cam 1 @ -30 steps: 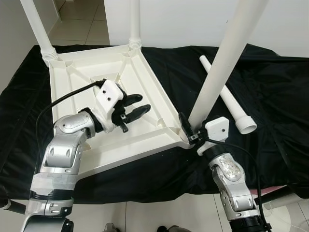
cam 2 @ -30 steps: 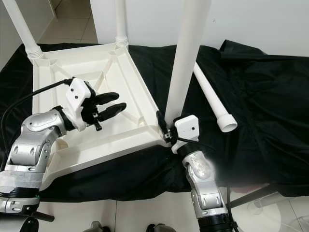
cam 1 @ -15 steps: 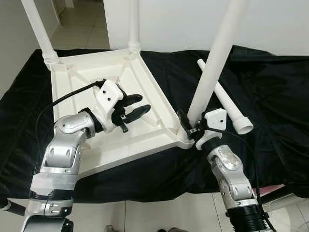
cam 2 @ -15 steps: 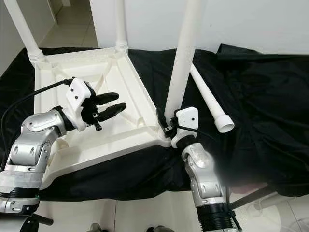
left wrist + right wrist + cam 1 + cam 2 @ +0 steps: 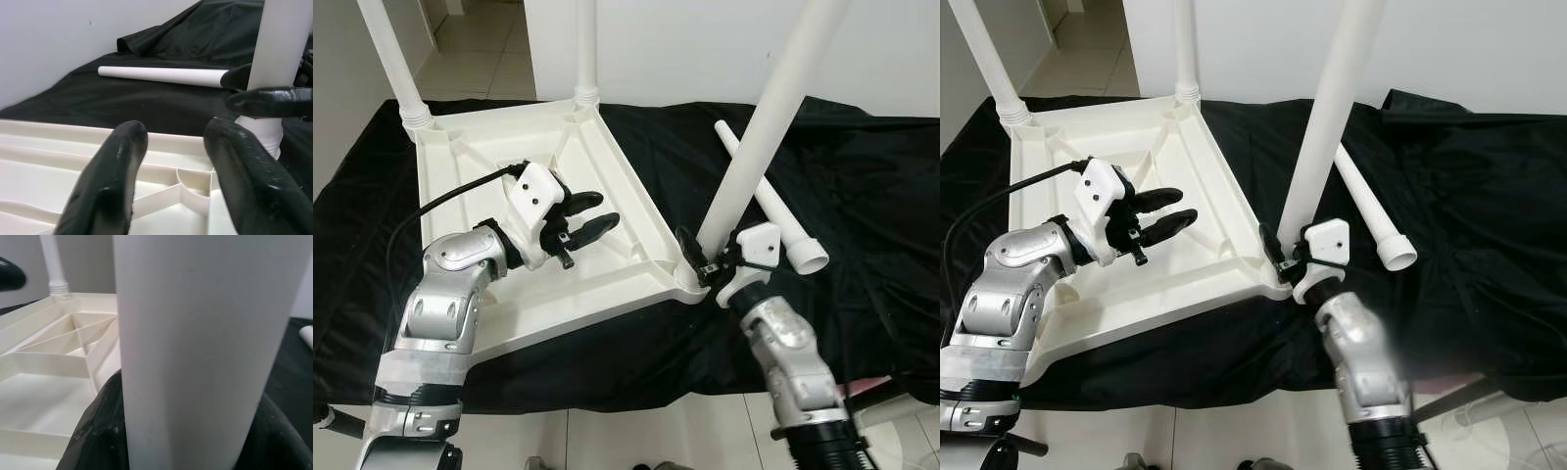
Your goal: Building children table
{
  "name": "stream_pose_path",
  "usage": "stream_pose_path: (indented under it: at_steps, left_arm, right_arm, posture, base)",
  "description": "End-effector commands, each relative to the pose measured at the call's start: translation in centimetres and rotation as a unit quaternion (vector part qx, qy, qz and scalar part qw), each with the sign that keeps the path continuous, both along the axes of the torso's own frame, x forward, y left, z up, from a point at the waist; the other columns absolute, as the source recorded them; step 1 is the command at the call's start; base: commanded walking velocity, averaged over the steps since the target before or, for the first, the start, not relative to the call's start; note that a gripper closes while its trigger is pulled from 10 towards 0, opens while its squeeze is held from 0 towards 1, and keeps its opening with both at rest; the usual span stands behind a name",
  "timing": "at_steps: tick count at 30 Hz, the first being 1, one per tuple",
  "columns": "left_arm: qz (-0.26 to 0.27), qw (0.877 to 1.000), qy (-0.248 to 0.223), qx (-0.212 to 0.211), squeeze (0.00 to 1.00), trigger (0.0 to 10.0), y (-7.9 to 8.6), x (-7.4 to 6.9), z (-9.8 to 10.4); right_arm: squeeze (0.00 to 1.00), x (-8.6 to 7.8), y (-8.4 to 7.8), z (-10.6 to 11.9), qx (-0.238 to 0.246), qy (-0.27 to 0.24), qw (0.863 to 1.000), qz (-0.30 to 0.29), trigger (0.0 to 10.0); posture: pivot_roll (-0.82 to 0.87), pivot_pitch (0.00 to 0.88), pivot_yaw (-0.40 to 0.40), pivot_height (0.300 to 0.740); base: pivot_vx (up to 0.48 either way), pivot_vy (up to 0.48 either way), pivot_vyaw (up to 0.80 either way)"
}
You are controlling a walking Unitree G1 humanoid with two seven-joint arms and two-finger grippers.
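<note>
Tabletop (image 5: 607, 186): white plastic, inverted on black cloth (image 5: 862, 186), ribbed underside up. Two legs (image 5: 396, 69) seated in far corners (11 and 12 o'clock). Third leg (image 5: 773, 127): tilted, foot at the near-right corner socket, pinched by right end effector (image 5: 715, 262). Fourth leg (image 5: 769, 201): loose on cloth, 2 o'clock. Left end effector (image 5: 582, 217): fingers spread, hovering over the ribs.

Left gripper (image 5: 171, 161) jaws apart above tabletop (image 5: 44, 166).
</note>
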State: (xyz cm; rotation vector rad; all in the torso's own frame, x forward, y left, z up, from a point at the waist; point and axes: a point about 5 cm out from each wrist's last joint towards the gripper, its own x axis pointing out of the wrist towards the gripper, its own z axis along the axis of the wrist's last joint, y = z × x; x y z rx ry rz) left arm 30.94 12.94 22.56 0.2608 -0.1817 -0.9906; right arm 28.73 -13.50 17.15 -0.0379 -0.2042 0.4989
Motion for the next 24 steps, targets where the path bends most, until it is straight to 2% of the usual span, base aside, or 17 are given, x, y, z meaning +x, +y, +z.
stream_pose_path:
  at_steps: [1, 2, 6, 8, 9, 10, 11, 12, 16, 21, 24]
  left_arm:
    - [-0.002, 0.999, 0.022, -0.027, 1.0, 10.0, -0.4, 0.2, 0.3]
    - [-0.026, 0.999, 0.023, -0.029, 1.0, 10.0, -0.7, 0.0, 0.6]
    - [-0.043, 0.998, 0.021, -0.029, 1.0, 10.0, -1.1, -0.1, 0.9]
    - [-0.061, 0.998, 0.008, -0.028, 1.0, 10.0, -1.8, -0.1, 1.5]
    - [-0.066, 0.997, 0.001, -0.033, 0.95, 10.0, -2.2, 0.0, 2.1]
    - [-0.066, 0.997, 0.001, -0.033, 0.95, 10.0, -2.2, 0.0, 2.1]
    - [-0.078, 0.996, -0.002, -0.042, 0.0, 10.0, -2.8, 0.1, 2.7]
    - [-0.078, 0.996, -0.002, -0.042, 0.0, 10.0, -2.8, 0.1, 2.7]
    - [-0.17, 0.981, 0.022, -0.094, 0.0, 10.0, -4.4, -0.7, 5.6]
    - [-0.194, 0.975, 0.036, -0.099, 0.0, 10.0, -4.7, -0.9, 6.1]
    - [-0.249, 0.96, 0.05, -0.114, 0.0, 10.0, -5.3, -1.4, 7.4]
  right_arm:
    - [0.0, -0.3, 0.7, -0.3, -0.02, 0.043, 0.996, 0.069, 10.0]
    - [0.0, -0.2, 0.1, 0.7, -0.036, 0.037, 0.995, 0.089, 10.0]
    - [0.0, -0.1, -0.3, 1.5, -0.047, 0.031, 0.994, 0.098, 10.0]
    - [0.0, 0.1, -0.9, 2.6, -0.055, 0.022, 0.992, 0.109, 10.0]
    - [0.0, 0.3, -1.0, 3.0, -0.059, 0.019, 0.991, 0.115, 10.0]
    - [0.0, 0.3, -1.0, 3.0, -0.059, 0.019, 0.991, 0.115, 10.0]
    - [0.0, 0.3, -1.1, 3.3, -0.068, 0.018, 0.989, 0.127, 10.0]
    - [0.0, 0.3, -1.1, 3.3, -0.068, 0.018, 0.989, 0.127, 10.0]
    - [0.0, 0.1, -0.9, 4.5, -0.109, 0.017, 0.976, 0.186, 10.0]
    - [0.0, 0.0, -0.9, 5.1, -0.111, 0.013, 0.974, 0.198, 10.0]
    - [0.0, 0.6, -1.4, 6.0, -0.129, 0.0, 0.97, 0.204, 10.0]
  posture:
    - [-0.04, 0.111, -0.018, 0.74]
    - [-0.04, 0.114, -0.017, 0.74]
    - [-0.04, 0.116, -0.019, 0.74]
    - [-0.04, 0.117, -0.023, 0.74]
    - [-0.04, 0.117, -0.024, 0.74]
    - [-0.04, 0.117, -0.024, 0.74]
    - [-0.04, 0.117, -0.025, 0.74]
    - [-0.04, 0.117, -0.025, 0.74]
    - [-0.04, 0.117, -0.032, 0.74]
    - [-0.04, 0.115, -0.032, 0.74]
    - [-0.05, 0.11, -0.031, 0.74]
  base:
    - [0.0, 0.0, 0.0]
    - [0.0, 0.0, 0.0]
    - [0.0, 0.0, 0.0]
    - [0.0, 0.0, 0.0]
    - [0.0, 0.0, 0.0]
    - [0.0, 0.0, 0.0]
    - [0.0, 0.0, 0.0]
    - [0.0, 0.0, 0.0]
    - [0.0, 0.0, 0.0]
    - [0.0, 0.0, 0.0]
    - [0.0, 0.0, 0.0]
